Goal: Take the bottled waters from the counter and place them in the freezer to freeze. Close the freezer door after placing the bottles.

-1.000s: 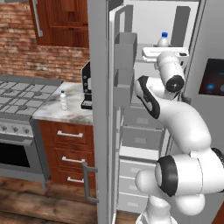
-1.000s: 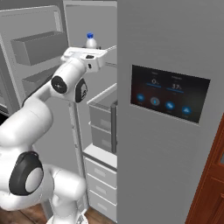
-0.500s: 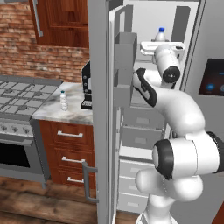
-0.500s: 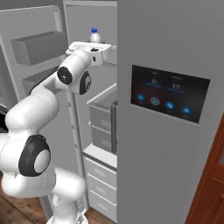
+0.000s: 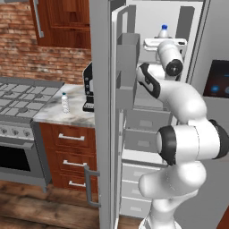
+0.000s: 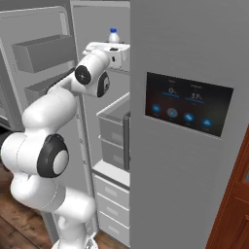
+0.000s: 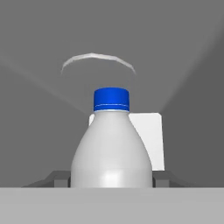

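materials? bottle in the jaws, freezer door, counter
Held bottle: looks like translucent whitish plastic, smooth with a soft highlight; glossy blue cap.
Freezer door: looks like brushed grey metal, flat matte sheen; its inner bins could be grey plastic.
Counter: white-and-grey veined slab, marble-like, on reddish-brown wood-grain drawers.

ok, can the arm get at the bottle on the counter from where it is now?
Probably not as things stand. The gripper is up inside the freezer, shut on a bottle, and the open freezer door stands between the arm and the counter bottle.
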